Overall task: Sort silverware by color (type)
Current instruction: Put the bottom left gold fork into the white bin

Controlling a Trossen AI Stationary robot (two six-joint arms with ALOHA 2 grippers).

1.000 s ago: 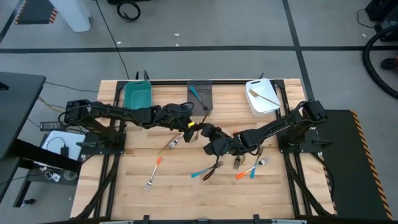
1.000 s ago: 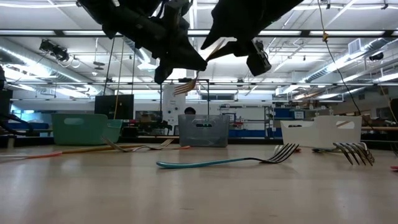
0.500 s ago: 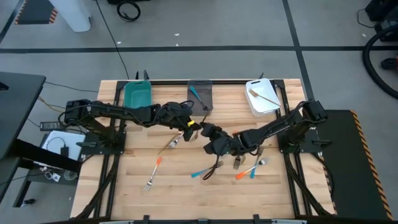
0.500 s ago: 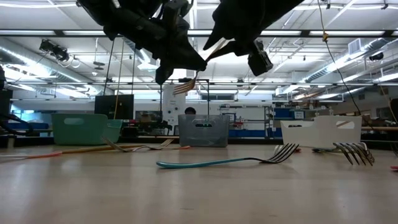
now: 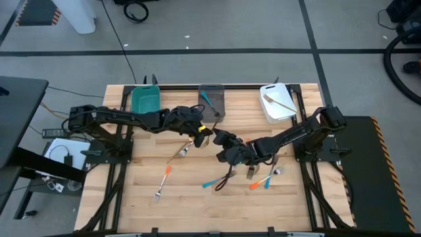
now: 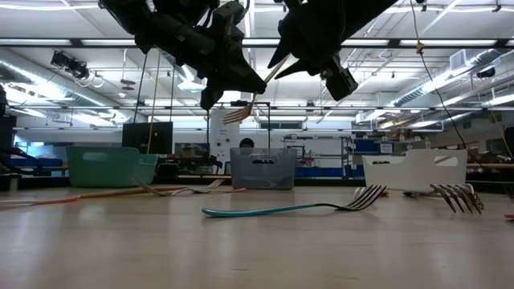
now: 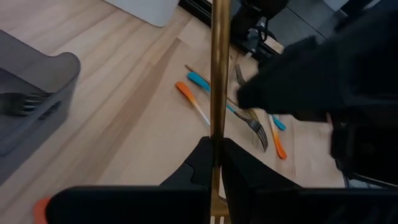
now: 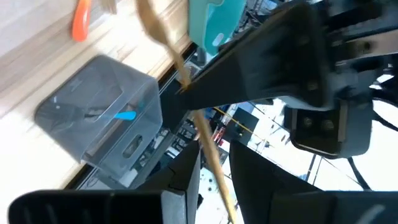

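High view, left gripper (image 5: pixel 199 131): we are pinching the golden-tan fork (image 6: pixel 259 91) above the table's (image 5: pixel 191 204) middle.
Right gripper (image 5: pixel 218 138): we are closing partway around its handle.
Handover: we are releasing left only once right grips firmly.

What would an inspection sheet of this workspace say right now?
Surface: wooden table, bare apart from the forks and bins.
Job's things: golden fork held in the air over the table's middle; loose forks on the wood, among them an orange fork and a blue fork.
Clutter: nothing seen.
Bins: teal bin, grey bin and white bin along the far edge.
Grippers: left gripper shut on the golden fork; right gripper at the same fork's handle.
Cables: floor cable beyond the table.
Surroundings: grey floor around the table; workshop hall behind.
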